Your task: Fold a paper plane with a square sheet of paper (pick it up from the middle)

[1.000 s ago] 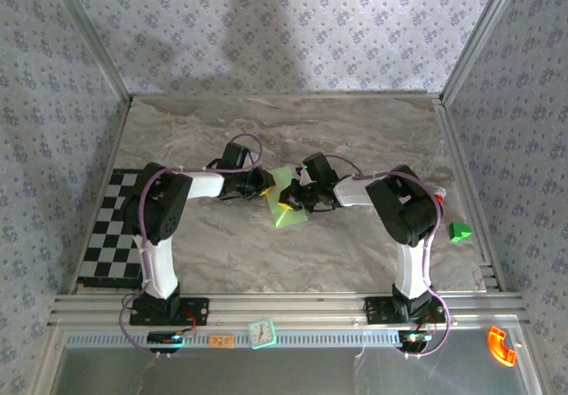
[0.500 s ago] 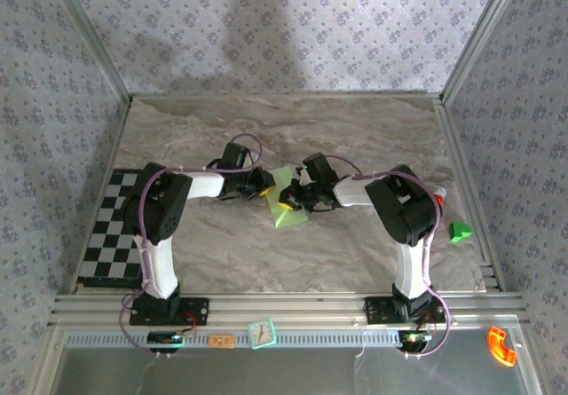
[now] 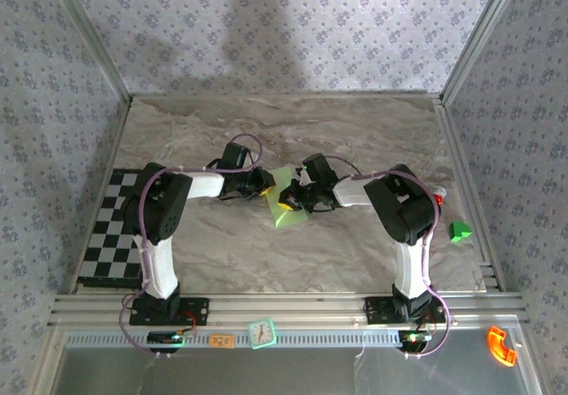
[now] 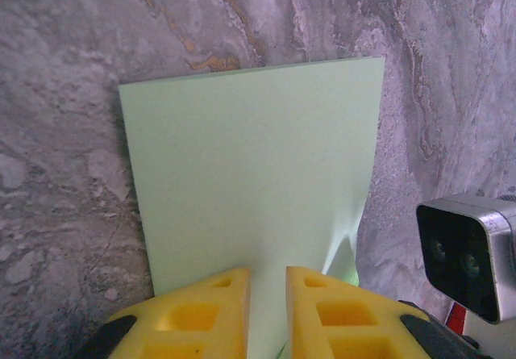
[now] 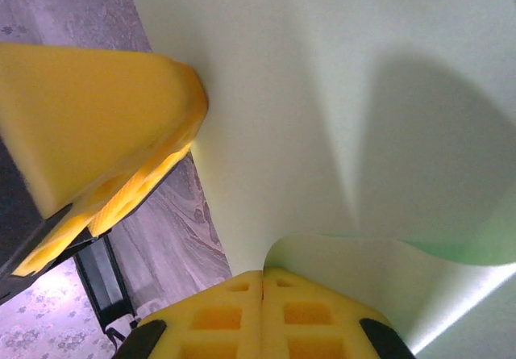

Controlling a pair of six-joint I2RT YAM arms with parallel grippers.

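The square sheet of paper [image 3: 286,201] is pale green and lies mid-table between both grippers. In the left wrist view the sheet [image 4: 250,189] lies mostly flat on the marble, its right edge lifting. My left gripper [image 4: 266,282] stands at the sheet's near edge, its yellow fingers [image 4: 218,294] a narrow gap apart with flat paper showing in the gap. My right gripper [image 5: 263,278] is shut, and a curled flap of the sheet [image 5: 387,270] rises right from the seam of its fingers. A left gripper finger [image 5: 97,125] touches the sheet's near edge. From above, the left gripper [image 3: 264,185] and right gripper [image 3: 289,201] face each other.
A small bright green block [image 3: 459,232] sits at the right edge of the table. A black-and-white checkered mat [image 3: 111,231] lies at the left. The right arm's wrist camera [image 4: 468,254] is close beside the sheet. A small clock [image 3: 262,332] and an orange piece [image 3: 501,345] rest on the front rail.
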